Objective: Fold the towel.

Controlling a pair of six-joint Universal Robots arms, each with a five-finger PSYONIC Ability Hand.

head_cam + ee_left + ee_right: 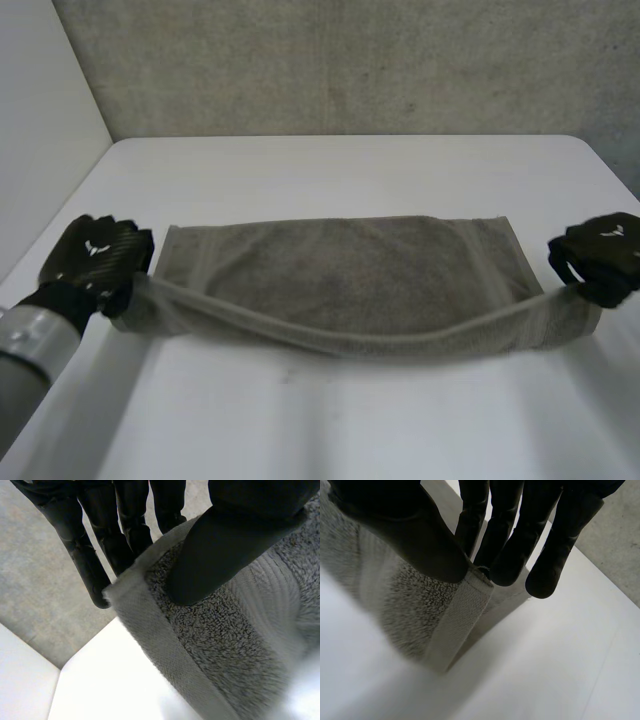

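A grey towel [340, 270] lies across the middle of the white table [340, 170], its near long edge lifted and sagging between my two hands. My left hand [95, 255] pinches the near left corner; in the left wrist view the thumb [220, 550] presses the towel [220, 645] against the fingers [90, 565] behind it. My right hand [598, 255] holds the near right corner, where the thumb [415, 540] and fingers [510, 545] clamp the towel's hem [462, 615]. The far long edge still rests flat on the table.
A grey wall [350, 60] rises behind the table's far edge, and a white panel [40, 120] stands at the left. Bare table surface lies in front of the towel and beyond it.
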